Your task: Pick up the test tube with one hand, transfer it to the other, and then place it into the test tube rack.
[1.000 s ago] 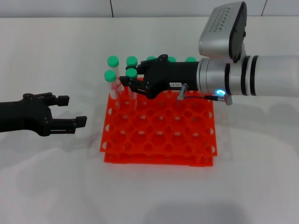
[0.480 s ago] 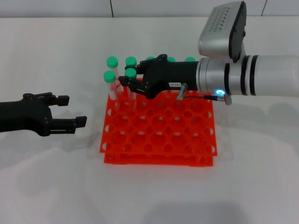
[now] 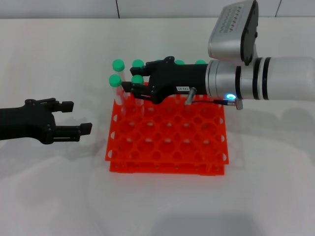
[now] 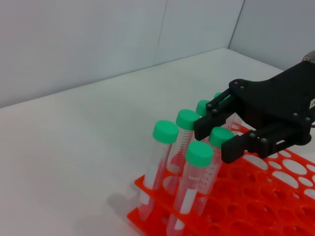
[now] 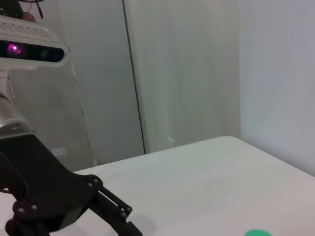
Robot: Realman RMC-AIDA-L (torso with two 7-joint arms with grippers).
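- The test tube rack [image 3: 167, 137] is sitting at the table's [image 3: 59, 196] centre, with capped tubes [image 3: 116, 83] standing in its far-left holes.
- The right gripper [image 3: 132, 86] is reaching over the rack's far rows — among those tubes.
- The left gripper [image 3: 76, 118] is hovering left of the rack, apart from it.

White table [image 3: 59, 49] fills most of the head view, matte, with soft shadows. Pale grey wall [image 3: 147, 7] runs along its far edge, with two vertical seams. Spare tubes stand upright in a cluster toward the far left: tube one [image 3: 118, 64] at the back corner, tube two [image 3: 115, 80] just in front of it, tube three [image 3: 138, 63] beside the first. Three more green caps [image 3: 200, 62] show farther right along the back row, bodies hidden. Left wrist view shows the nearer tubes [image 4: 165, 131] clear-walled, with printed graduations. Right wrist view shows wall panels [image 5: 187, 73] meeting at a vertical joint.
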